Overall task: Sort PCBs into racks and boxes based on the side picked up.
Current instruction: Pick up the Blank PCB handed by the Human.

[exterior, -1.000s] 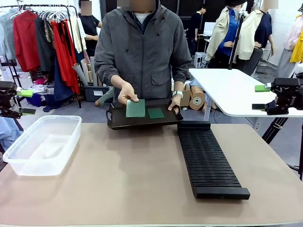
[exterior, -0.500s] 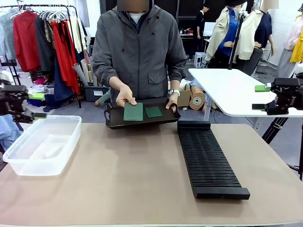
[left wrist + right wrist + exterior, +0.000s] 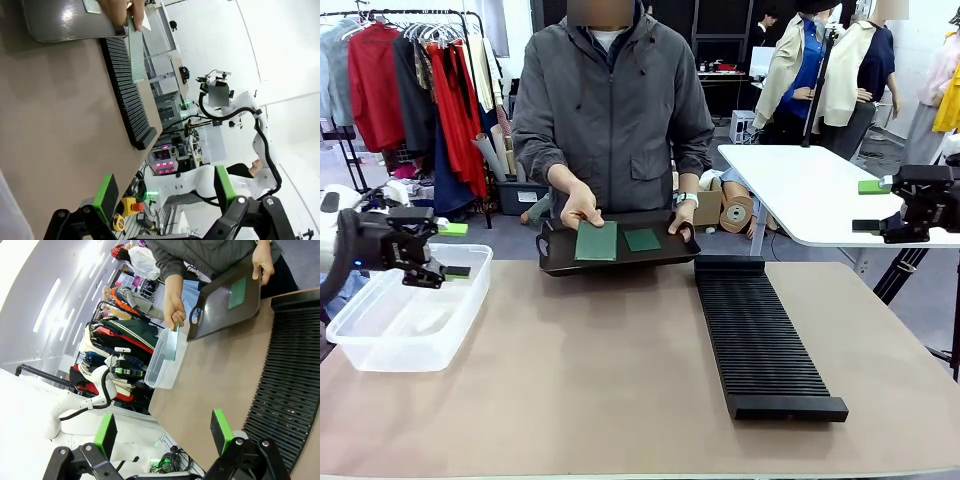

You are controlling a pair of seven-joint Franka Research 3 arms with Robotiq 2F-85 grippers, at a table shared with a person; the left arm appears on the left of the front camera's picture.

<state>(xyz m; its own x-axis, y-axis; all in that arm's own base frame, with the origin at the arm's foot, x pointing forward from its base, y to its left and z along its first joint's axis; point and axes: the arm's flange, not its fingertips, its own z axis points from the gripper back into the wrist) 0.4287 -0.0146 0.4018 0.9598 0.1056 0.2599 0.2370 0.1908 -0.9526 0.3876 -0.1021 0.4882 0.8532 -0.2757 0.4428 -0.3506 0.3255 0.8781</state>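
Front view, left gripper: The left gripper [image 3: 445, 250] hung at nine o'clock over the far rim of the tub [image 3: 410, 305], jaws spread wide with nothing between them, likely placed to receive a board.
Front view, boards: At twelve o'clock the person's lifting hand [image 3: 582, 205] pinched the held PCB [image 3: 596, 241] by its far edge over the tray [image 3: 620, 262]. The second PCB [image 3: 642, 239] lay flat at its three o'clock.
Front view, tray hand: The tray hand [image 3: 682, 220] gripped the tray's corner, probably to keep it level.
Front view, rack: The rack [image 3: 760, 335] ran toward five o'clock on the table [image 3: 600, 390], slots bare.
Front view, right gripper: The right gripper [image 3: 875, 205] waited at three o'clock, off the table's edge, jaws apart and empty.
Left wrist view: The held PCB [image 3: 136, 55] showed edge-on at twelve o'clock, raised off the tray, a tilt the front view flattened.
Right wrist view: The held PCB [image 3: 172, 344] hung upright under the hand, seemingly offered toward the left arm. The second PCB [image 3: 237, 292] lay flat at one o'clock.
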